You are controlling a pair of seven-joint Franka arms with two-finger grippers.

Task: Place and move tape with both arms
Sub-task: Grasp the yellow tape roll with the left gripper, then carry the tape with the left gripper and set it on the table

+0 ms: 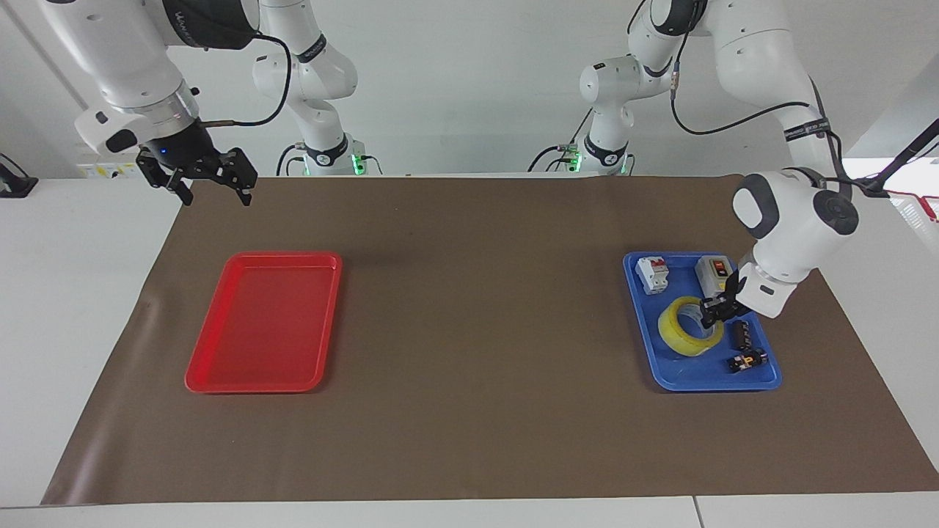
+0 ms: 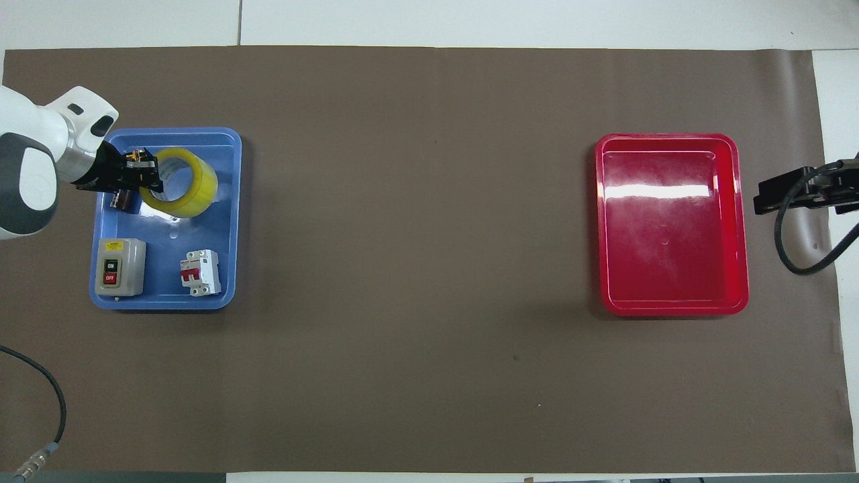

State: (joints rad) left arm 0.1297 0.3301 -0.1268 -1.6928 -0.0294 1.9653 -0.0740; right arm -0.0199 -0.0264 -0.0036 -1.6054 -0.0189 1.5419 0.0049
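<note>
The yellow tape (image 1: pixel 686 331) (image 2: pixel 191 181) is in the blue tray (image 1: pixel 671 378) (image 2: pixel 201 231) at the left arm's end of the table. It is tilted, with the edge by the gripper raised. My left gripper (image 1: pixel 713 314) (image 2: pixel 149 180) is shut on that wall of the roll, one finger inside the ring and one outside. My right gripper (image 1: pixel 213 189) hangs open above the brown mat's edge at the right arm's end, beside the red tray (image 1: pixel 264 323) (image 2: pixel 671 228), and holds nothing. That arm waits.
The blue tray also holds a grey on/off switch box (image 2: pixel 119 267), a white circuit breaker (image 2: pixel 200 273) and small black parts (image 1: pixel 742 339) beside the tape. The red tray has nothing in it. A brown mat (image 2: pixel 416 268) covers the table between the trays.
</note>
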